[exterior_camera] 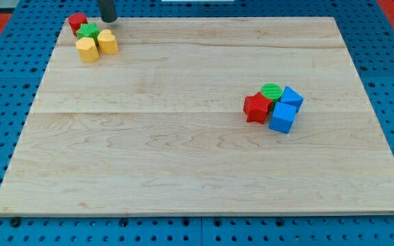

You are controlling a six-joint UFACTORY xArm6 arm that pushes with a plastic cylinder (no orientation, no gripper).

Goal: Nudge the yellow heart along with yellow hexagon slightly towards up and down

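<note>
The pale wooden counter [197, 157] carried 2 clusters of small blocks. At the view's top left: a red block [77, 22] of unclear shape, a green star-like block [87, 31], the yellow hexagon [86, 49] and the yellow heart [108, 42]. The 2 yellow blocks touched each other and sat just below the green one, so 1 push could shift both.

My tip [107, 19], the dark rod's lower end, stood just above the yellow heart toward the view's top, beside the green block and apparently clear of contact. That position looked suited to a downward nudge. No pincer exists on this rig, so none could be judged wide, narrow or holding.

Well apart at the view's right: a green cylinder [271, 91], a red star-like block [256, 108] and 2 blue blocks [291, 98] [282, 118], packed together.
</note>
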